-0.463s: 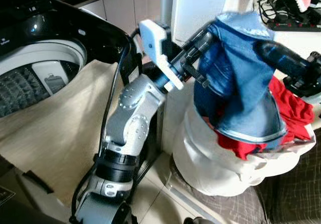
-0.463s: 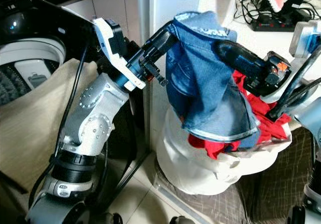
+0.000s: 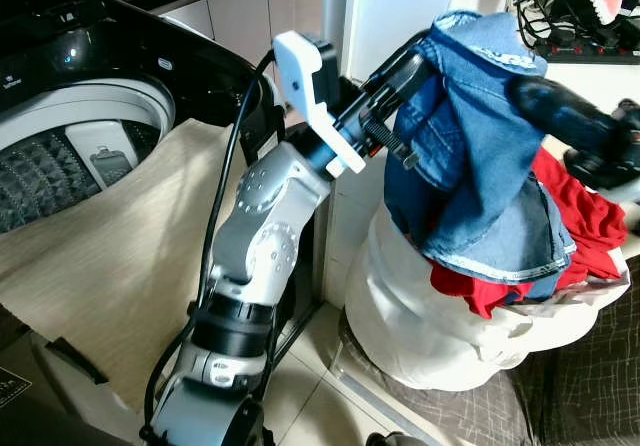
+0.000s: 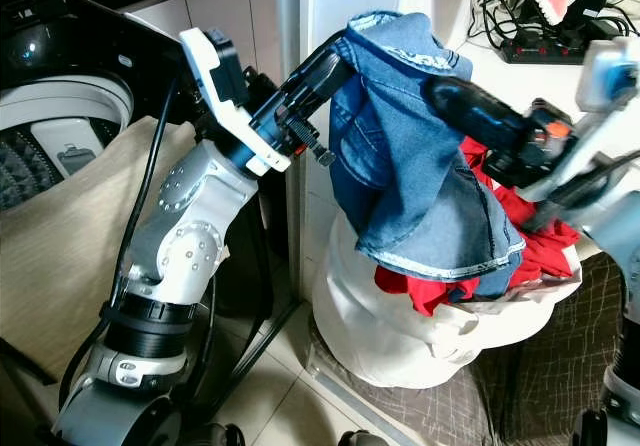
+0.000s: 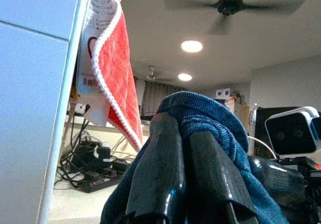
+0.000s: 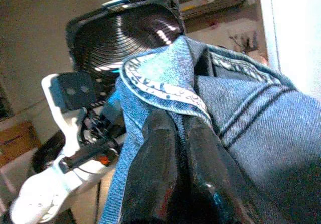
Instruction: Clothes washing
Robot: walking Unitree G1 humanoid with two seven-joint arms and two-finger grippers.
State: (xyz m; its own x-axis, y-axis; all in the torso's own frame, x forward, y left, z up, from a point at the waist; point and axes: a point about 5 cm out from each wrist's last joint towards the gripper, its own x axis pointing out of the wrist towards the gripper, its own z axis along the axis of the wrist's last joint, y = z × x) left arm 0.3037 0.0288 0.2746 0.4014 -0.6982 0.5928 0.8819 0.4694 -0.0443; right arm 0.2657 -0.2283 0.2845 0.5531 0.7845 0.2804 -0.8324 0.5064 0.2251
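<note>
While our left gripper (image 3: 412,58) and right gripper (image 4: 440,91) both pinch the denim garment (image 3: 470,156) above the laundry bag (image 3: 440,316) at frame right, the washer drum (image 3: 70,156) lies upper left, nearer our left arm.
</note>
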